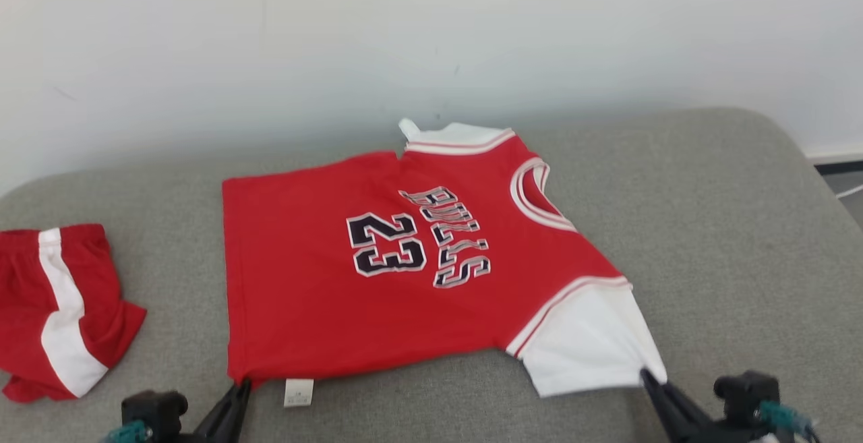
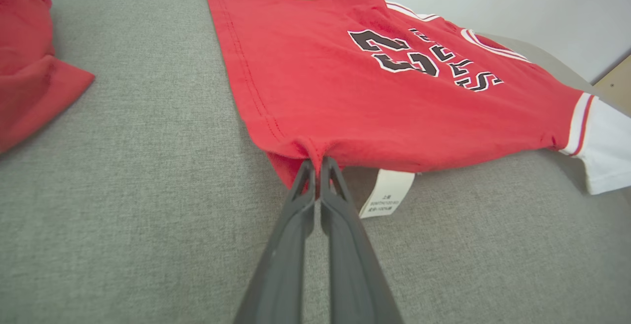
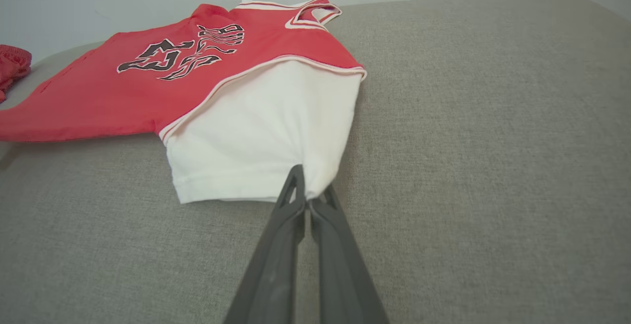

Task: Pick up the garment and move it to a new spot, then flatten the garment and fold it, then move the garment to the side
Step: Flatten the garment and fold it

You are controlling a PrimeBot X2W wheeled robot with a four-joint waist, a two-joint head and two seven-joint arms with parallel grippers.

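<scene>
Your garment, a small red jersey (image 1: 404, 261) with white sleeves, lies face up and mostly spread on the grey padded surface (image 1: 728, 227). Its hem is toward your left and its collar toward your right, well apart from the red shorts (image 1: 61, 308) at the far left. Your left gripper (image 2: 318, 163) has its jaws pressed together on the near hem corner, just beside the white care label (image 2: 387, 193). Your right gripper (image 3: 308, 188) is pinched shut on the near white sleeve's cuff edge, where the cloth bunches into the fingertips. Treat this as light, limp knit: it will likely sag in the middle between your two holds and drag on the rough upholstery rather than slide. The stitched hem and cuff are probably the firmest places to hold, since the doubled cloth gives the thin fingers more to bite. Keep the span taut, or the body may crease under itself.
</scene>
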